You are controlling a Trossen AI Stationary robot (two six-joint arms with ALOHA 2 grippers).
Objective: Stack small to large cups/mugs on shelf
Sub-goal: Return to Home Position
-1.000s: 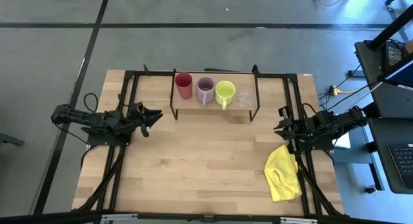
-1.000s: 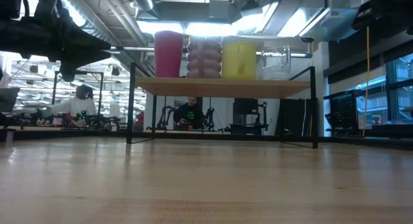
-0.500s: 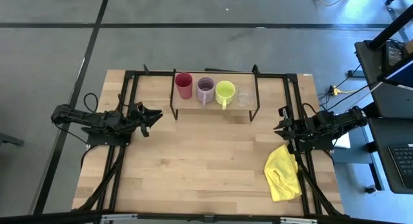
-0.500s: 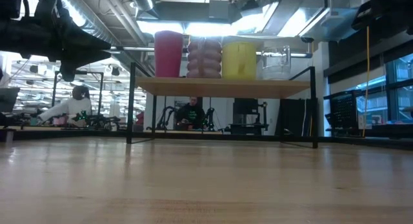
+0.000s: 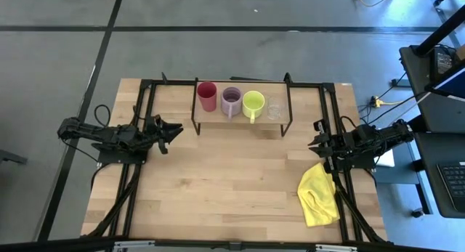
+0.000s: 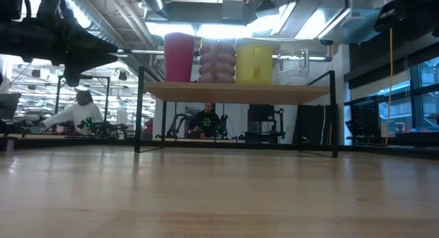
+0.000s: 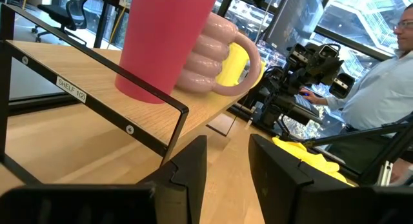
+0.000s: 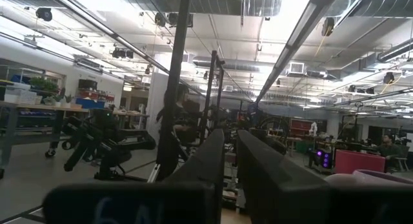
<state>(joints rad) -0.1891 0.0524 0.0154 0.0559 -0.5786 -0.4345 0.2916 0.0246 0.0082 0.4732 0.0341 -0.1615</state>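
All four vessels stand upright in a row on the shelf (image 5: 234,126) at the far side of the bench (image 5: 218,187): the red cup (image 5: 207,96), the lilac mug (image 5: 231,102), the yellow-green mug (image 5: 253,103) and the small clear glass (image 5: 275,110), each close beside its neighbour. All look rigid and light, so none should strain a two-finger grasp. The red cup has no handle and a smooth, slightly tapering wall that is likely slick, so a pinch across the wall below the rim would suit it. The lilac mug's bulging ribs offer better purchase, and its handle is thick enough to catch. The yellow-green mug's handle points toward the front of the bench; one finger inside the rim and one outside looks safest. The glass is probably the most fragile and slippery piece and calls for gentle pressure low on its wall. The left gripper (image 5: 174,130) hangs near the shelf's left end with its fingers spread and empty. The right gripper (image 5: 314,144) sits at the bench's right edge above the yellow cloth (image 5: 318,194), its fingers narrowly apart and holding nothing.
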